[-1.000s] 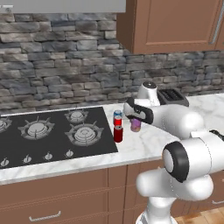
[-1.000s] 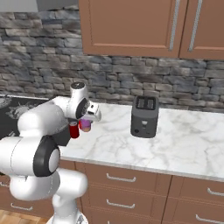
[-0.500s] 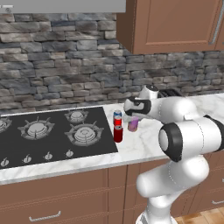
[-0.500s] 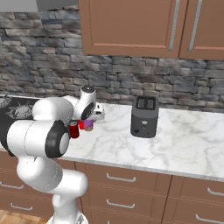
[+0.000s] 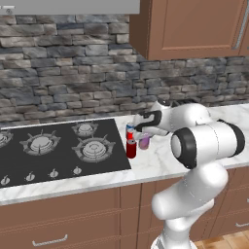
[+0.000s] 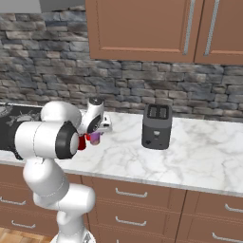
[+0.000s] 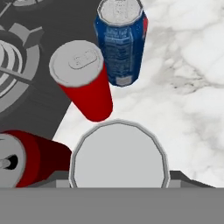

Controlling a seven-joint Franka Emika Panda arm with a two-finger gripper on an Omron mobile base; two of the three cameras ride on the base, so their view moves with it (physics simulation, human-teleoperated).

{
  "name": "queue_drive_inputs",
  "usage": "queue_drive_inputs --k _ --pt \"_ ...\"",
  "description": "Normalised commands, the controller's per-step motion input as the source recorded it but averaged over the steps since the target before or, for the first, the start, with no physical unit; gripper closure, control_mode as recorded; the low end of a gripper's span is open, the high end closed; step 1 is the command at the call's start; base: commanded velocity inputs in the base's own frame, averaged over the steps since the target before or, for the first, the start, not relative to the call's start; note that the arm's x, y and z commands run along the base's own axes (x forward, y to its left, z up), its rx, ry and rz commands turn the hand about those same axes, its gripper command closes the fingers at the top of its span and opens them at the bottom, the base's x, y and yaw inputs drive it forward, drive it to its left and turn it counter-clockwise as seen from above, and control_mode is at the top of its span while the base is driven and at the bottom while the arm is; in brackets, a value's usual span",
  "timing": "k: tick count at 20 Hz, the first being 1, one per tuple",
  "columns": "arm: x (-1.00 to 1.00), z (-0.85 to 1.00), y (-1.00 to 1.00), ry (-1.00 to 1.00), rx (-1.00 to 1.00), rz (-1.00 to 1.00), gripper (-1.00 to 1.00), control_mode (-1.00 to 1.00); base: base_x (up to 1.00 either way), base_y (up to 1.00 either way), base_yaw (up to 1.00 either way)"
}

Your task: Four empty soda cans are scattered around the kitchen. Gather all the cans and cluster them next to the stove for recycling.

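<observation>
2 base views flank counter | hand view: close, downward

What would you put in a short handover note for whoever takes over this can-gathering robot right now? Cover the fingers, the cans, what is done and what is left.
Gripper: fingers closed on the purple can, held upright just right of the stove. I cannot tell whether it touches the marble counter.
Cans: the blue can, red can and dark red can are clustered at the stove's edge.
Done: three cans gathered.
Left: set the purple can beside them and release it.
</observation>
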Motion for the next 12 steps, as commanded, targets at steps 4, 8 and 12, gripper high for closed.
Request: queue_drive_inputs --k 4,8,12 --pt "0.05 -0.20 0.05 0.00 0.00 0.01 1.00 -1.00 0.00 0.00 0.00" --pt "0.00 -0.11 0.00 0.00 0.00 0.00 -1.00 -1.00 0.00 0.00 0.00" --pt "0.00 0.00 0.01 0.00 0.00 0.00 -1.00 -1.00 0.00 0.00 0.00"
